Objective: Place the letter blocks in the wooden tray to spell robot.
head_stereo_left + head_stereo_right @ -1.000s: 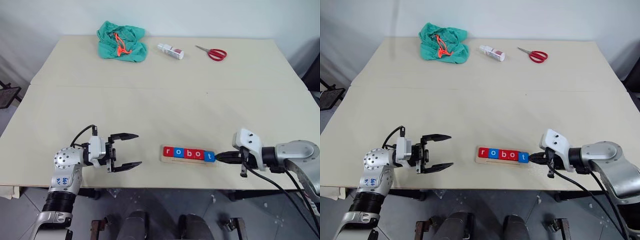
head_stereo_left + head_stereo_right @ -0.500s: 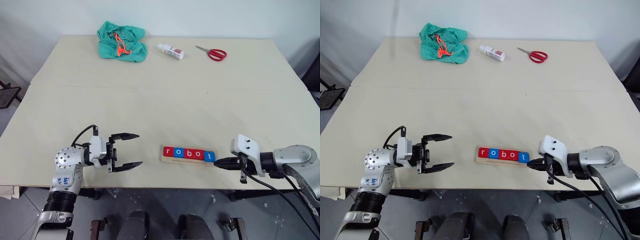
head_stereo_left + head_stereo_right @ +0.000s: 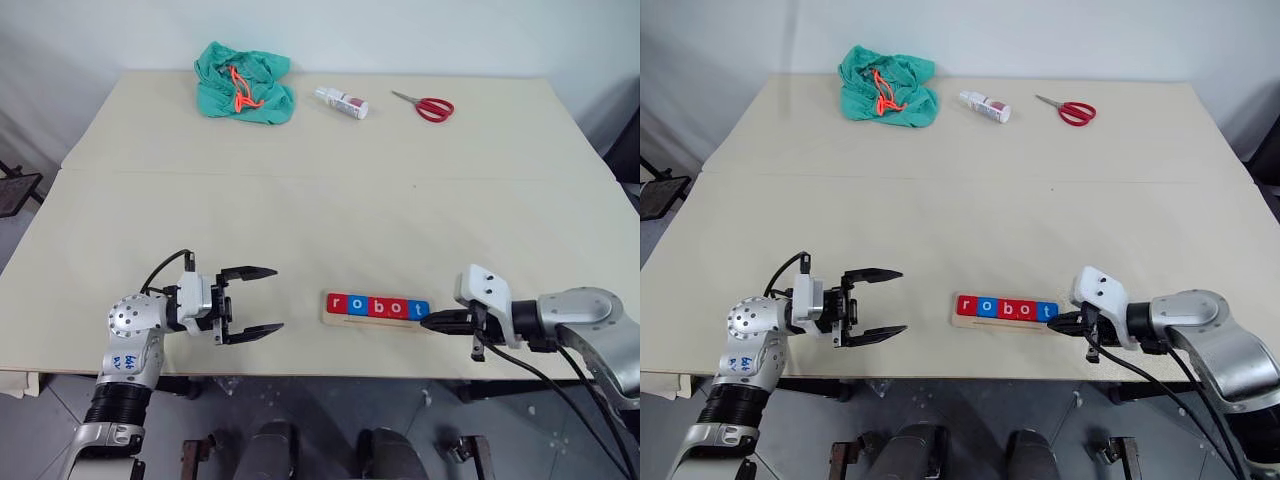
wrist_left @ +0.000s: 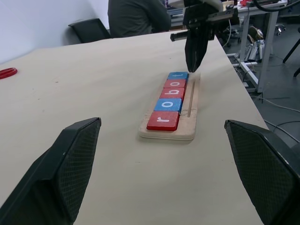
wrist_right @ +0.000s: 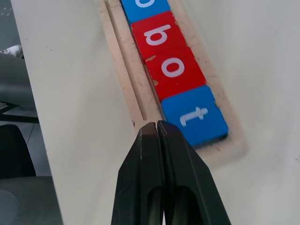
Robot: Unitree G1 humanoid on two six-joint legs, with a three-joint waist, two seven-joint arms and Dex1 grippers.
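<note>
The left tool (image 3: 252,301) hangs over the near edge of the bench (image 3: 320,200), with its two black fingers spread wide and nothing in them. To its right, well apart, lies the wooden tray (image 3: 375,318), flat on the bench close to the near edge. The letter blocks (image 3: 377,307) sit in it in a row, red, blue, red, red, blue, and they spell robot. The right tool (image 3: 432,321) is clenched tight and empty, with its tip at the tray's right end, just beside the blue t block (image 5: 194,115).
</note>
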